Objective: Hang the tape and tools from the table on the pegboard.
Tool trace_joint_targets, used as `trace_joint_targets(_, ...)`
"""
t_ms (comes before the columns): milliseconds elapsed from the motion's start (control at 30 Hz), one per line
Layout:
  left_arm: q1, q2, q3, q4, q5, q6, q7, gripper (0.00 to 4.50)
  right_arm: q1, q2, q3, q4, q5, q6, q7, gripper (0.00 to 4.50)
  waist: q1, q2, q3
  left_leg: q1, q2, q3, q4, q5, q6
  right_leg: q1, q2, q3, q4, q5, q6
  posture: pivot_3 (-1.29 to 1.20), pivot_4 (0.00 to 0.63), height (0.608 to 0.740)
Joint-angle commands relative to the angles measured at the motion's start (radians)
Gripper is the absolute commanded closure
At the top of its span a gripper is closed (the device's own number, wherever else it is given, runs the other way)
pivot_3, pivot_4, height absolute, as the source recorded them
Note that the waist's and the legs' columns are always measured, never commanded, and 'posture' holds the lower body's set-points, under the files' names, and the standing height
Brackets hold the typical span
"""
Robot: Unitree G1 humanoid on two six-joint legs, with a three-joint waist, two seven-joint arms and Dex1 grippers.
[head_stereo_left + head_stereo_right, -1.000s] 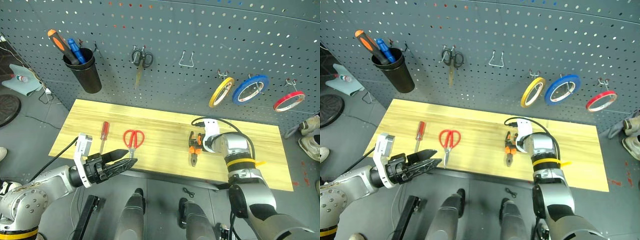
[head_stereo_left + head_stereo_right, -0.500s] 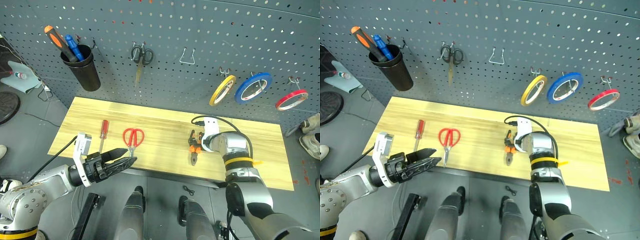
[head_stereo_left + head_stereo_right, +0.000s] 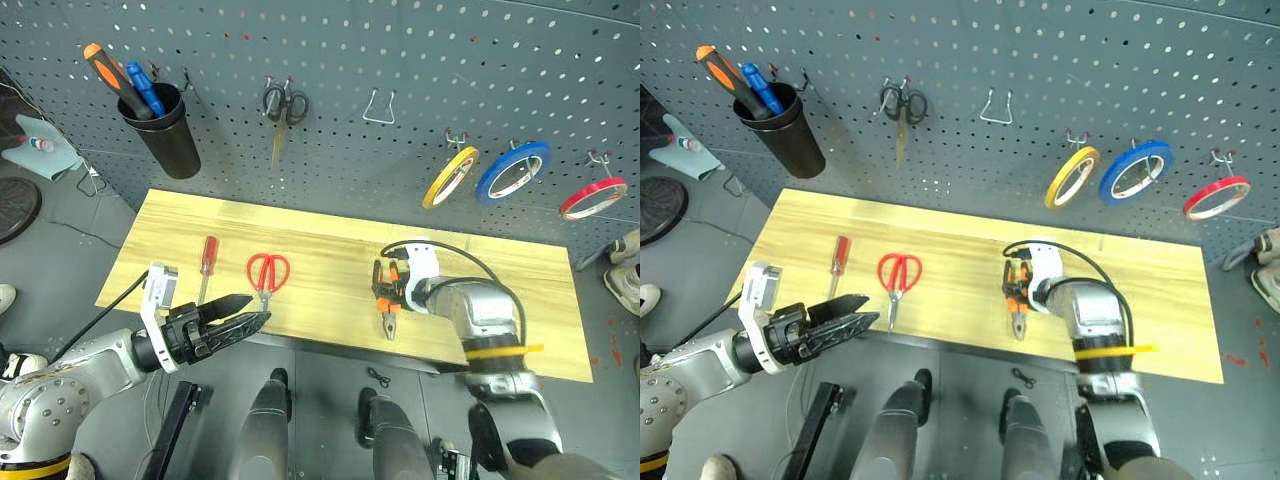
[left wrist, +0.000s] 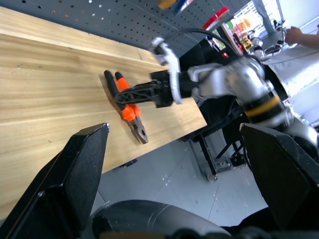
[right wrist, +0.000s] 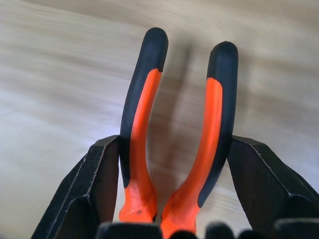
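My right jaws [image 5: 172,164] have closed in on the pliers [image 3: 388,293] over the last second: a moment ago they stood wide around the orange-and-black handles, and now both fingers press against the outer sides of the two handles, as the right wrist view shows plainly. From the left wrist view the pliers hang tilted in that grip, nose down toward the worktop [image 3: 300,240], so I judge the handles are coming up off the wood; whether the nose is fully clear I cannot tell. That means the grasp is made and the carry to the pegboard [image 3: 400,60] can begin.

My left jaws [image 3: 235,327] have not moved at all; they hang released and spread wide, over the near edge of the worktop, close to the red-handled scissors [image 3: 266,275] and the red-handled screwdriver [image 3: 207,262], touching neither.

Outward from there, those two tools lie flat on the left half of the worktop, near each other, waiting their turn. The yellow tape [image 3: 449,177] already sits on a pegboard hook, beside a blue ring [image 3: 513,171] and a red ring [image 3: 594,197]. A bare wire hook [image 3: 378,108] stands above and slightly left of the pliers, which I reckon is the likeliest place for them. So several items are hung, one is in hand, two remain.
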Motion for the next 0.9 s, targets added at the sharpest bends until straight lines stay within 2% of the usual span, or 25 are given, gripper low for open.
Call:
trace_joint_targets(33, -0.049, -0.009, 0.054, -0.03, -0.113, -0.004, 0.05, 0.0, -0.053, 0.002, 0.001, -0.403, 0.055, -0.143, 0.035, 1.55, -0.001, 0.0, 0.005, 0.0, 0.0, 0.0, 0.0, 0.0, 0.0, 0.0, 0.0, 0.0, 0.001, 0.001, 0.002, 0.24, 0.362, 0.74)
trace_joint_targets(133, -0.1, -0.022, 0.08, -0.027, -0.185, -0.022, 0.103, 0.0, -0.125, 0.053, -0.015, -0.504, 0.06, -0.252, 0.003, 1.55, -0.001, 0.0, 0.005, 0.001, 0.003, -0.001, 0.0, 0.0, 0.0, 0.0, 0.004, 0.0, 0.001, 0.003, 0.006, 0.22, 0.352, 0.74)
trace_joint_targets(200, -0.168, -0.041, 0.094, -0.001, -0.24, -0.046, 0.157, 0.0, -0.212, 0.084, -0.017, -0.496, 0.039, -0.369, -0.021, 1.55, 0.001, 0.0, 0.005, 0.001, 0.004, -0.002, 0.0, 0.0, 0.0, 0.0, 0.006, -0.001, 0.001, 0.003, 0.005, 0.21, 0.351, 0.74)
trace_joint_targets(400, -0.44, -0.107, 0.099, 0.069, -0.34, -0.148, 0.325, 0.0, -0.454, 0.082, -0.023, -0.231, -0.093, -0.724, -0.103, 1.55, 0.012, -0.001, 0.005, 0.0, 0.002, -0.003, 0.001, 0.003, -0.005, 0.004, 0.006, -0.001, -0.002, 0.004, 0.007, 0.2, 0.333, 0.74)
trace_joint_targets(500, -0.543, -0.157, 0.091, 0.093, -0.346, -0.198, 0.388, 0.0, -0.512, 0.083, -0.031, -0.099, -0.131, -0.878, -0.135, 1.55, 0.017, -0.004, 0.005, -0.001, 0.002, -0.004, 0.001, 0.005, -0.007, 0.005, 0.006, -0.001, -0.002, 0.005, 0.008, 0.2, 0.333, 0.74)
trace_joint_targets(600, -0.566, -0.188, 0.068, 0.089, -0.306, -0.223, 0.401, 0.0, -0.532, 0.075, -0.036, 0.012, -0.166, -0.989, -0.166, 1.55, 0.019, -0.005, 0.004, 0.0, 0.002, -0.004, 0.0, 0.004, -0.008, 0.006, 0.006, -0.001, -0.002, 0.009, 0.002, 0.22, 0.313, 0.74)
trace_joint_targets(900, -0.558, -0.208, 0.049, 0.076, -0.27, -0.229, 0.399, 0.0, -0.549, 0.064, -0.031, 0.235, -0.213, -1.169, -0.208, 1.55, 0.019, -0.005, 0.004, 0.0, 0.002, -0.004, -0.001, 0.005, -0.009, 0.005, 0.006, -0.002, 0.0, 0.01, 0.001, 0.23, 0.318, 0.74)
